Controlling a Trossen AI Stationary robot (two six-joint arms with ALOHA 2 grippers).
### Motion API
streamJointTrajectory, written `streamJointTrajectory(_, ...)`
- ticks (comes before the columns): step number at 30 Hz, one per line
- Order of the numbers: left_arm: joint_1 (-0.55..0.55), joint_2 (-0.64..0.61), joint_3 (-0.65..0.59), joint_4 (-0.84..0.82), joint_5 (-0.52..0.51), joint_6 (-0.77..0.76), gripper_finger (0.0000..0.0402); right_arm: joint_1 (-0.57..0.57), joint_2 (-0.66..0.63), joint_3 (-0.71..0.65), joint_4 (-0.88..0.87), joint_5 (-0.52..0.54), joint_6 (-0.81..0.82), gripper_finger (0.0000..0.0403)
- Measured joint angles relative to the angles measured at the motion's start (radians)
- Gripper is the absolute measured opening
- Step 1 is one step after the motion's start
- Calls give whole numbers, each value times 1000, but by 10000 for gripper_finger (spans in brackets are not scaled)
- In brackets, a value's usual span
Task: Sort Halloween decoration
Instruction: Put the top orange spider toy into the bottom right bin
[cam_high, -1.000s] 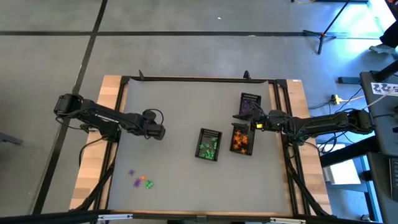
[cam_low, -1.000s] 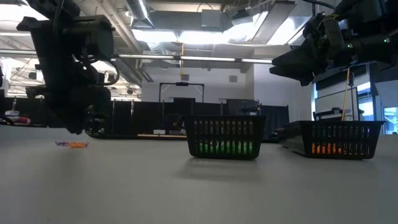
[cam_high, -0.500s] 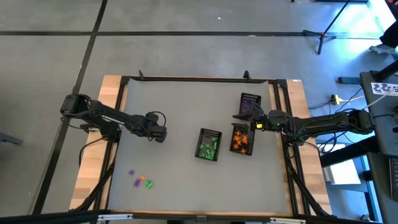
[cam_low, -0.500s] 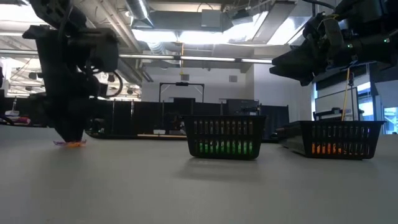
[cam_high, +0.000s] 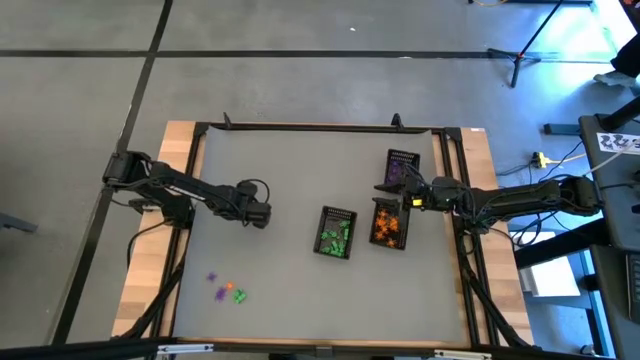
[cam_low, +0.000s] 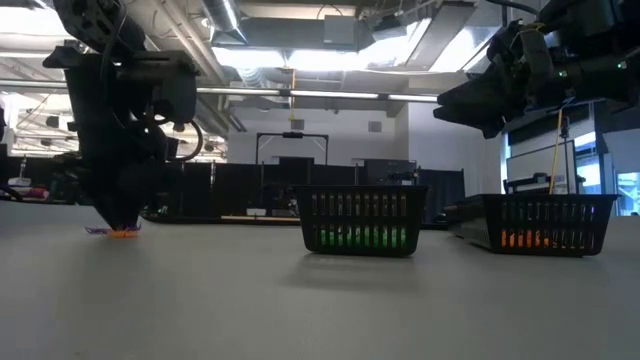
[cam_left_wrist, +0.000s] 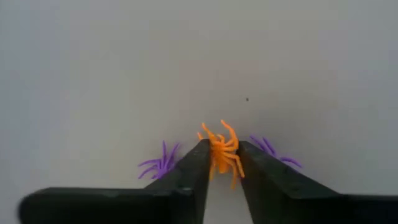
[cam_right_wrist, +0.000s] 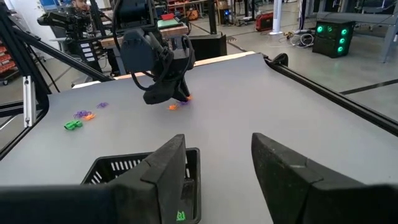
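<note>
At the left of centre in the high view, the left gripper (cam_high: 262, 214) is seen above the grey worktop (cam_high: 290, 160). In the left wrist view its two fingers (cam_left_wrist: 193, 174) are shown partly apart, with an orange spider (cam_left_wrist: 222, 152) between their tips; whether the spider is pinched or only flanked cannot be told. Two purple spiders (cam_left_wrist: 158, 165) lie just beside the fingers, one on each side. In the low view the left gripper is lowered to the worktop at the left of the frame, its tips at the orange spider.

Toward the lower left of the high view, a small cluster of loose trinkets (cam_high: 227, 291) in purple, orange and green lies on the worktop, well apart from the baskets.

Right of centre, a green-filled basket (cam_high: 336, 232) is seen, with an orange-filled basket (cam_high: 389, 224) just beside it and a purple-filled basket (cam_high: 401, 168) above that in the frame.

At the right, the right gripper (cam_high: 410, 198) is held over the orange-filled basket, its fingers (cam_right_wrist: 163, 167) partly open and nothing between them.
</note>
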Motion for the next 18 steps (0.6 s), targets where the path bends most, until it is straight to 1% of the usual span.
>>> streamJointTrajectory(4,0,-2,-1,7,5,1,27,0,0,0,0,0,0,184)
streamJointTrajectory(6,0,-5,0,3,3,1,9,0,0,0,0,0,0,184)
streamJointTrajectory(12,-8,-39,9,-17,-17,3,2,0,0,0,-1,0,13,184)
streamJointTrajectory(18,-23,-45,91,-70,-71,51,1,0,0,0,-1,0,13,184)
